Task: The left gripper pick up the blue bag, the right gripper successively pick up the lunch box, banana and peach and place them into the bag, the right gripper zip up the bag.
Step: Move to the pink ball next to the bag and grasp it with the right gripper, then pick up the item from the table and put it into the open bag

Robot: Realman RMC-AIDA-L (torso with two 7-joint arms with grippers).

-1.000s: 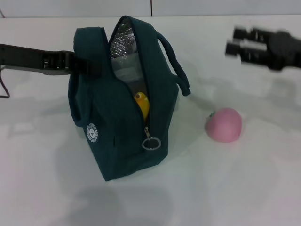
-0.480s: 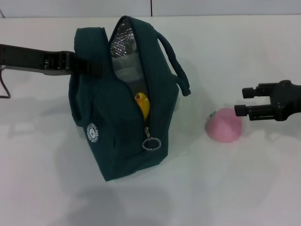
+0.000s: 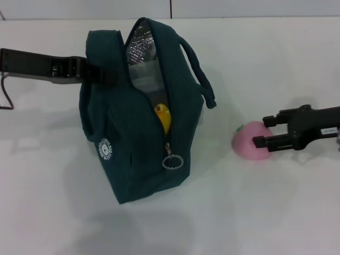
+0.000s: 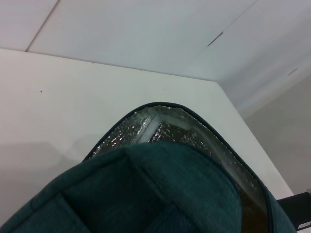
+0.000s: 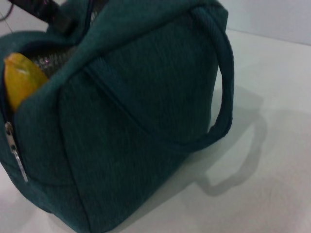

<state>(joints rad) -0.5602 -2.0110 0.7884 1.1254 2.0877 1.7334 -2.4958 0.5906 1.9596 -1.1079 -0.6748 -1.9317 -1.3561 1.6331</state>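
Moving in since a moment ago, the right gripper (image 3: 263, 131) is now at the right edge of the peach (image 3: 249, 140) on the tabletop (image 3: 265, 212), jaws open. Farther back, the left gripper (image 3: 93, 73) is gripping the blue bag (image 3: 143, 138), banana (image 3: 162, 118) inside.

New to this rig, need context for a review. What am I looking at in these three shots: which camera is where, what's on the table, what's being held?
It is a two-armed robot. The wide picture comes from a camera on its head, looking down at a white table. The other two come from cameras on the wrists.

The left gripper comes in from the side and holds the blue bag at its upper edge; the exact grip is hidden. The bag stands upright and unzipped. A banana tip pokes out of the opening, and the right wrist view shows it too. The left wrist view looks over the bag's top onto its silver lining.

The right gripper has its fingers open at the right edge of the pink peach, which sits on the table beside the bag.
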